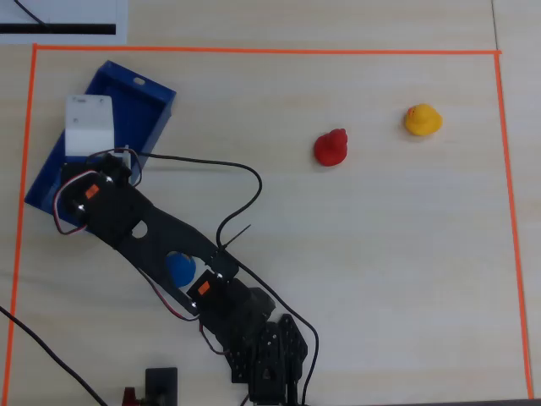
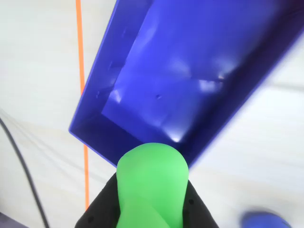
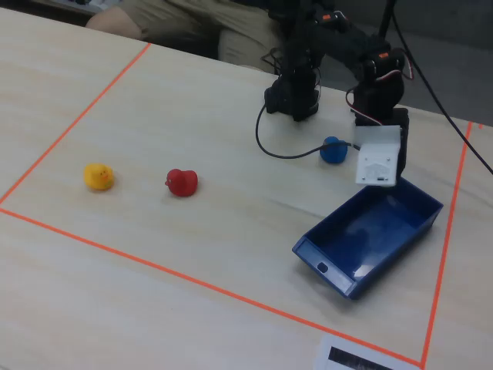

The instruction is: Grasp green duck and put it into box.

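In the wrist view the green duck (image 2: 152, 183) fills the bottom centre, pinched between my gripper's (image 2: 152, 199) black fingers (image 2: 97, 211). It hangs over the near short end of the blue box (image 2: 95, 97), whose inside holds nothing. In the overhead view the box (image 1: 139, 85) lies at the upper left, with the white wrist camera housing (image 1: 89, 125) above it, and the black gripper body hides the duck. In the fixed view the housing (image 3: 379, 158) hangs over the box's (image 3: 331, 266) far end.
A red duck (image 1: 331, 148) and a yellow duck (image 1: 423, 120) sit at the upper right in the overhead view. A blue duck (image 1: 179, 269) lies under the arm. Orange tape (image 1: 254, 50) borders the table. A black cable (image 1: 245, 182) loops beside the arm.
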You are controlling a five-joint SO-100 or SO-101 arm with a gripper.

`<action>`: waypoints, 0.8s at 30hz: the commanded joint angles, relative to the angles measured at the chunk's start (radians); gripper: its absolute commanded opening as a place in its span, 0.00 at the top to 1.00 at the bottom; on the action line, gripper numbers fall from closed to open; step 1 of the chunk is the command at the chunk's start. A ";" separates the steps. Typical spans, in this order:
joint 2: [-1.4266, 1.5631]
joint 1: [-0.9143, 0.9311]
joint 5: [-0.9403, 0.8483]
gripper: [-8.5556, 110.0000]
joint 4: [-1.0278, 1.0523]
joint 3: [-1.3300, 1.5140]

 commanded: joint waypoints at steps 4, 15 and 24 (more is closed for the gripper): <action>-0.083 -0.054 0.034 0.79 -0.106 -0.055; -0.083 0.031 0.035 0.65 0.020 -0.222; 0.520 0.334 -0.089 0.89 -0.091 -0.002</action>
